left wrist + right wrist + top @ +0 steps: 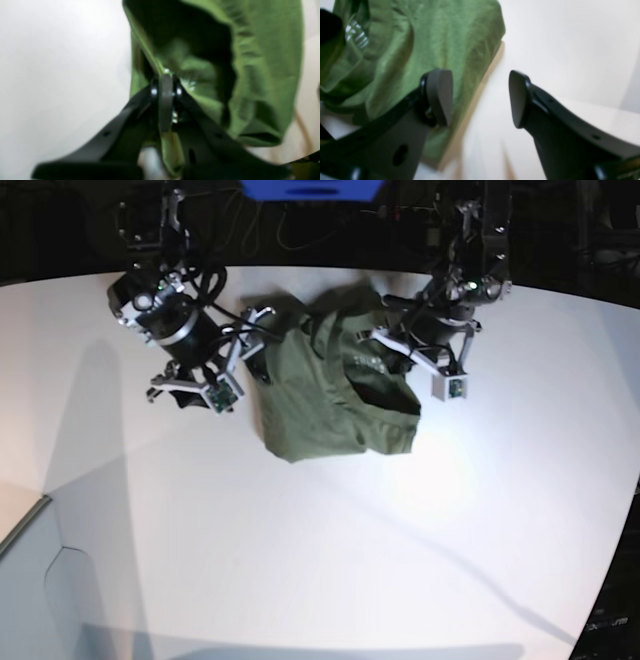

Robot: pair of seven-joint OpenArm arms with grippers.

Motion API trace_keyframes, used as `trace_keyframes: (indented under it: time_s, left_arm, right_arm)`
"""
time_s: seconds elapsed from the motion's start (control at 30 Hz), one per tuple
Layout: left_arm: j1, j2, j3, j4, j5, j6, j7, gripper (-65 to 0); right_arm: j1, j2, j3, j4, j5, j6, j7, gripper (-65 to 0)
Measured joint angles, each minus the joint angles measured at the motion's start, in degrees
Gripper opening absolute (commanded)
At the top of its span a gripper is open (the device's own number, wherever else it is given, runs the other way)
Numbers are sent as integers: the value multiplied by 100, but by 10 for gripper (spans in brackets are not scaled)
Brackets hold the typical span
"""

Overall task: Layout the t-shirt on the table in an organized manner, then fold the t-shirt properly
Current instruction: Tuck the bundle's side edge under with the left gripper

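The olive-green t-shirt (330,405) lies crumpled on the white table (300,560), toward the back middle. In the left wrist view my left gripper (165,83) is shut on a raised edge of the t-shirt (262,62), and the cloth runs down between the black fingers. In the base view this arm (445,330) stands at the shirt's right side. My right gripper (480,98) is open with nothing between its pads; its left pad (441,96) hovers over the t-shirt (432,37) edge, the right pad over bare table (557,37). That arm (185,340) is at the shirt's left.
A blue object (310,188) and dark cables sit behind the table's far edge. The table's curved edge (30,515) shows at lower left, and its right edge (625,560) drops into darkness. White tabletop stretches in front of the shirt.
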Motion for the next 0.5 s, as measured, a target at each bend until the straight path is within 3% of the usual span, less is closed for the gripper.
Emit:
trace_keyframes:
  time_s: [0.5]
  left_arm:
    - [79, -37, -623, 415, -15, -2, 15, -649]
  right_arm:
    - [28, 0, 9, 0, -2, 0, -2, -295]
